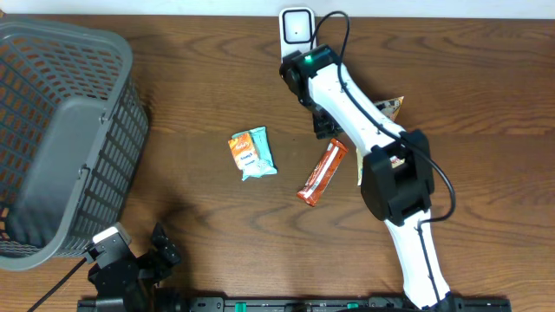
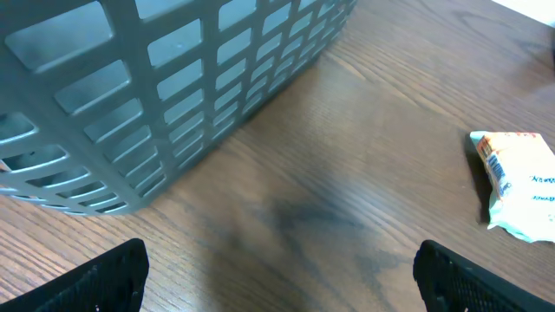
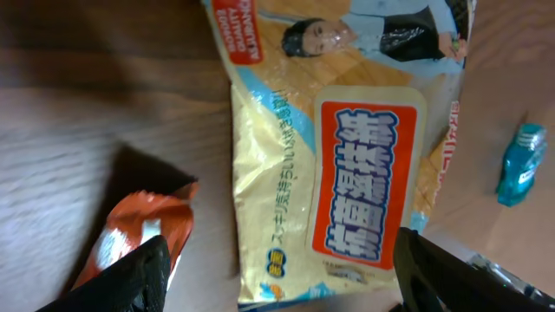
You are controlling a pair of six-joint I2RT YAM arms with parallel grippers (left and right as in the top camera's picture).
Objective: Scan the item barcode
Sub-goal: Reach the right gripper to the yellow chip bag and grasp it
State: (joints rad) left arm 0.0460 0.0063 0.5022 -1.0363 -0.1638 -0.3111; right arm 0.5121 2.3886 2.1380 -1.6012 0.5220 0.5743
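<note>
right gripper (image 3: 279, 270): fingers spread wide, grasping nothing, low over yellow packet (image 3: 347, 173) | packet: flat near table (image 1: 199, 78) middle, right of scanner (image 1: 297, 26), largely hidden under right arm (image 1: 364, 113) overhead, print cut off at wrist | left gripper (image 2: 277, 277): released, front-left corner, beside basket (image 1: 52, 147)

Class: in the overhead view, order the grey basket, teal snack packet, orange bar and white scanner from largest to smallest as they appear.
1. grey basket
2. teal snack packet and white scanner: too alike to rank; scanner only partly visible
3. orange bar
</note>
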